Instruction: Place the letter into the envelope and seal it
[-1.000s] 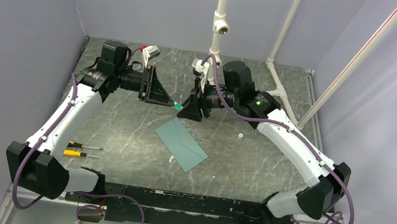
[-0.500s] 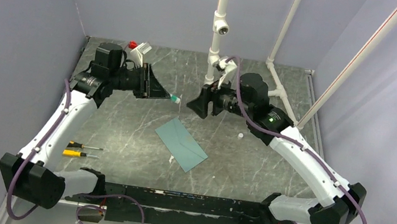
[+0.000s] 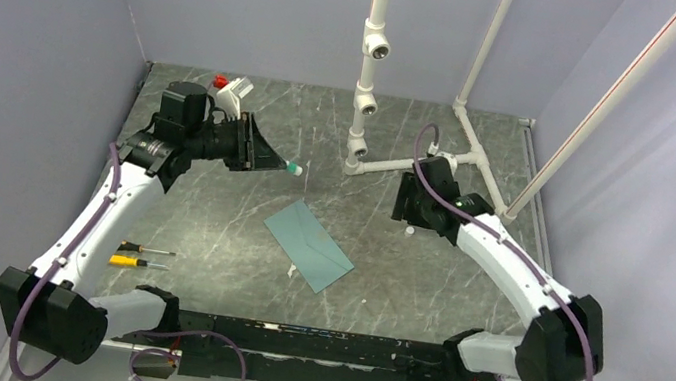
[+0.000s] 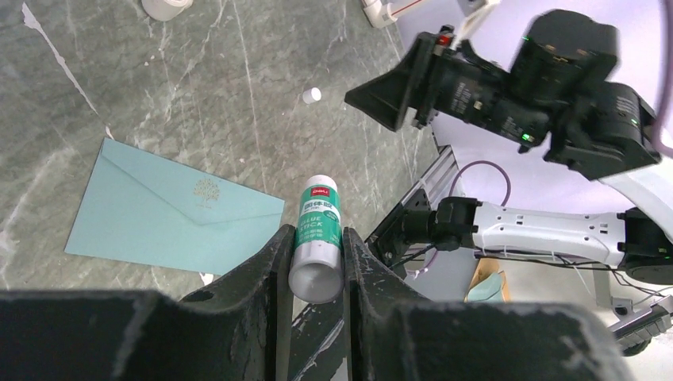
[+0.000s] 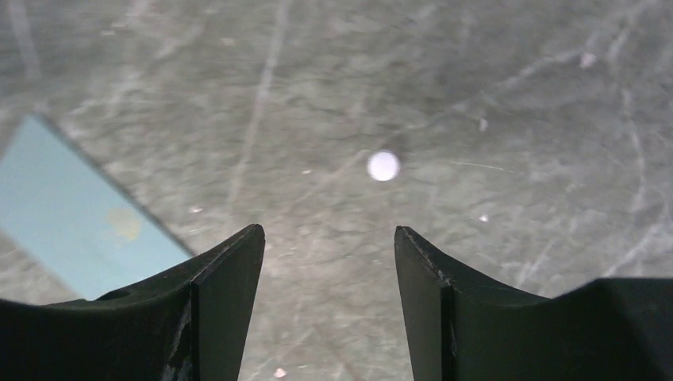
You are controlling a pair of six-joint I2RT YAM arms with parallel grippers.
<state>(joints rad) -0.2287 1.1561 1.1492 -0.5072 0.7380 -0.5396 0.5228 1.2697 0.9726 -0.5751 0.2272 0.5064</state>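
Lying flat on the bench (image 3: pixel 208 222), long axis diagonal from far-left to near-right, the envelope (image 3: pixel 310 245) sits below and nearer the left gripper (image 3: pixel 269 162), clenched on a glue stick (image 4: pixel 319 226), while the right gripper (image 5: pixel 327 232) hangs released; no letter shows.

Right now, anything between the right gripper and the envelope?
Nothing visible. The right gripper hangs open over bare table, and the envelope lies flat off to one side of it. The small white cap sits ahead of the fingers, not on the envelope side.
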